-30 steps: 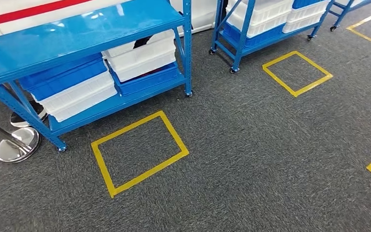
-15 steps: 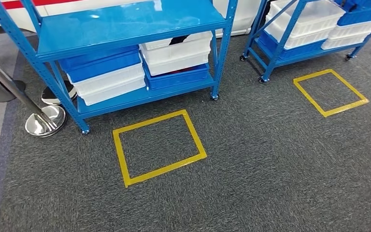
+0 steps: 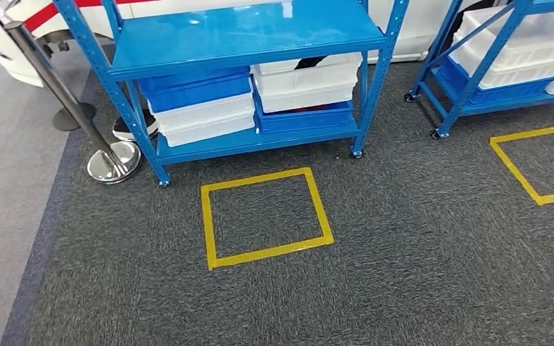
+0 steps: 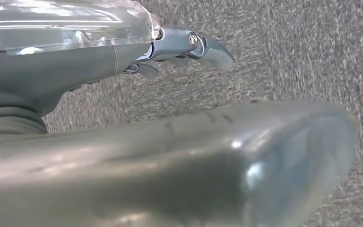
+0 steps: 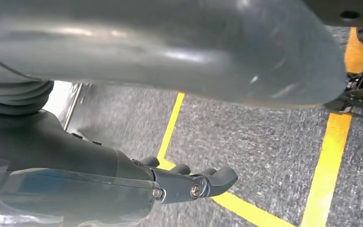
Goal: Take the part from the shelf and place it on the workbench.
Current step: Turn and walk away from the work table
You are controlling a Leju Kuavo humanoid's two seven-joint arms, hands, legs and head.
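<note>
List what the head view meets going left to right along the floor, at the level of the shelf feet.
Chrome stanchion base → blue shelf unit → second blue shelf unit → yellow tape square at the right edge.

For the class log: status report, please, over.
Left hand and right hand empty, over carpet. Blue shelf ahead, part not identifiable. Stanchion beside shelf.

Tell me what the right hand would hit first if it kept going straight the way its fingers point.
Probably the carpet floor. In the right wrist view the right hand hangs empty, fingers loosely curled, over a yellow tape line. Nothing else shows in that line, though depth is unclear.
</note>
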